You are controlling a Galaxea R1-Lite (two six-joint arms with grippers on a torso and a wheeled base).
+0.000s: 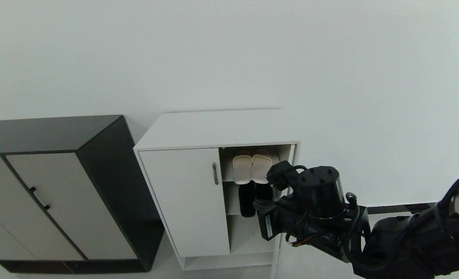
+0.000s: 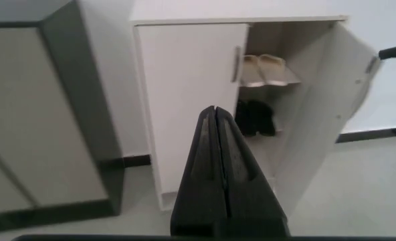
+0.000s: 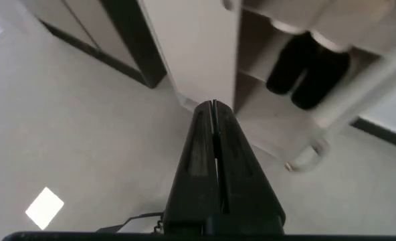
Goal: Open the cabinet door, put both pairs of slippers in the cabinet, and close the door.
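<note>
White cabinet (image 1: 214, 128): its right-hand door (image 2: 325, 100) is standing open. White slippers (image 1: 251, 167) are sitting on the upper shelf, black slippers (image 1: 247, 199) on the shelf below. Left pincer (image 2: 215, 111) and right pincer (image 3: 213, 106) are both showing fingers pressed together, gripping nothing.

ACCESS | white cabinet (image 1: 214, 128): right half stood open, left door (image 1: 183, 201) shut across its left half | right door (image 2: 318, 114) swung out from the cabinet's right edge, walling that side | top shelf (image 1: 227, 179) taken by white slippers (image 1: 251, 168) | middle shelf (image 1: 233, 211) taken by black slippers (image 1: 246, 199) | lowest compartment (image 1: 248, 234) offered free room | dark cabinet (image 1: 109, 186) stood close on the cabinet's left | floor (image 3: 84, 120) before the cabinet lay open.
</note>
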